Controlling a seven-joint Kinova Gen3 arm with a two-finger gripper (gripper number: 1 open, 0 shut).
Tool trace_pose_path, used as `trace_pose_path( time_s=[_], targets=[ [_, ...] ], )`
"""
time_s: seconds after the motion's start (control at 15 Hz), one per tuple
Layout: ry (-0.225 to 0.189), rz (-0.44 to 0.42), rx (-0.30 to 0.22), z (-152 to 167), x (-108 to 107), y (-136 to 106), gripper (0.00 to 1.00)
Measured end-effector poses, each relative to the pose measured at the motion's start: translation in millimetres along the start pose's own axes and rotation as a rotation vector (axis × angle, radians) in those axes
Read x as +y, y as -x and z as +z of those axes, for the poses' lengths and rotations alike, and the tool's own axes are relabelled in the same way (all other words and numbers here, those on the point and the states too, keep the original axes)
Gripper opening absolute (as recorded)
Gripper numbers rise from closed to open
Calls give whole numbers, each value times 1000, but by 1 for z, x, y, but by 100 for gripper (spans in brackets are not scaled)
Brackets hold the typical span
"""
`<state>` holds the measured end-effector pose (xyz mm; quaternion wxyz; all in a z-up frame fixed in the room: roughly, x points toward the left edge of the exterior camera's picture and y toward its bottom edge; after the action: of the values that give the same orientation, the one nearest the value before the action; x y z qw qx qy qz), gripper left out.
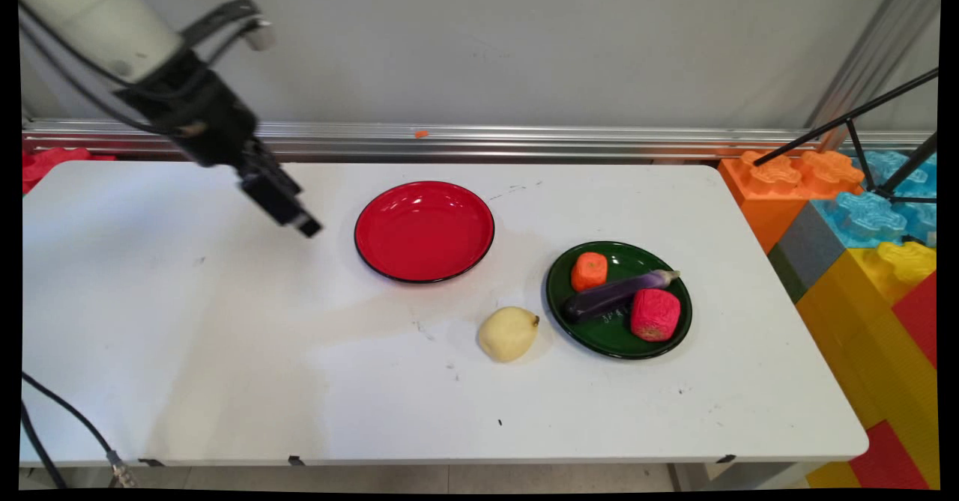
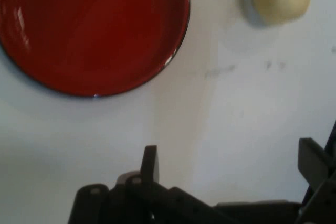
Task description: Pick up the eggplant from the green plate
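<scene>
— How is the light over the bench [image 1: 225,351]?

— Bright and even, from above. Shadows are soft: a faint grey one lies just beside the pear [image 1: 508,333], and a thin dark rim sits under the red plate [image 1: 424,231].

— Any glare?

— Pale streaks shine on the red plate's gloss, and a few small glints on the green plate [image 1: 619,338]. The metal rail [image 1: 524,141] along the wall gleams.

— Sharpness?

— The arm [image 1: 97,25] and hand [image 1: 303,224] look smeared in the main view, and straight edges bow near the corners. The hand view is soft throughout, the pear there hazy.
</scene>
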<state>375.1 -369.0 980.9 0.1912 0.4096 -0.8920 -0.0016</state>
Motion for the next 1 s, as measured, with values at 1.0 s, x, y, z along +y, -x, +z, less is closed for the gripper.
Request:
trace_pose_path(
  time_s=[1.0],
  targets=[
    [45,-67,141,135,89,-118,100]
  ],
)
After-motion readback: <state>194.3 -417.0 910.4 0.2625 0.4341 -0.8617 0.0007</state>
